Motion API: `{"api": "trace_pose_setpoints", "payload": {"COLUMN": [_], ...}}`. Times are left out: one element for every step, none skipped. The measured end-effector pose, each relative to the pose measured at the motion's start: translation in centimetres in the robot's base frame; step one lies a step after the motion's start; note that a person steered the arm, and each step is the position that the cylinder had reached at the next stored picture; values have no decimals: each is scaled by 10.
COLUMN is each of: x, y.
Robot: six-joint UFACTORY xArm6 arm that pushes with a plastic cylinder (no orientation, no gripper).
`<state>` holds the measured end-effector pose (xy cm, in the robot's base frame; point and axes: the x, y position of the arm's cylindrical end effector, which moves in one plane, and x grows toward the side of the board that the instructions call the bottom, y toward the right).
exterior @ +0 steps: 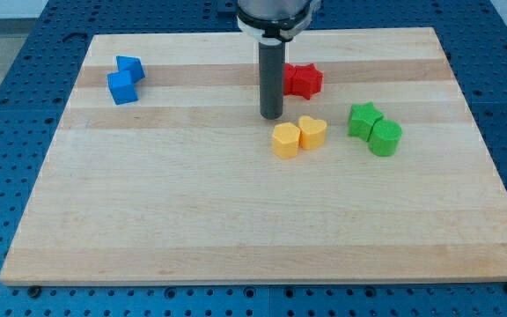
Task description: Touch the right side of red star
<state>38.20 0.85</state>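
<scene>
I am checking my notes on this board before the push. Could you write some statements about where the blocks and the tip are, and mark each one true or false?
1. My tip is to the view's left of the red star. True.
2. The two blue blocks lie at the view's bottom right. False: they lie at the top left.
3. The yellow heart touches the yellow hexagon. True.
4. The green star sits alone. False: a green cylinder sits against it.
5. My tip is already at the red star's right side. False: it is on the left.

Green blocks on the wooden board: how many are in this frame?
2, touching, at the view's right: a green star-shaped block and a green rounded block just below-right of it. None looks hidden, though the rod covers part of the board.
</scene>
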Motion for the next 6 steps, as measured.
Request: {"api": "trace_pose_setpoints", "payload": {"x": [3, 12, 12, -13, -20, -35], "y": [5, 51, 54, 76, 88, 88]}}
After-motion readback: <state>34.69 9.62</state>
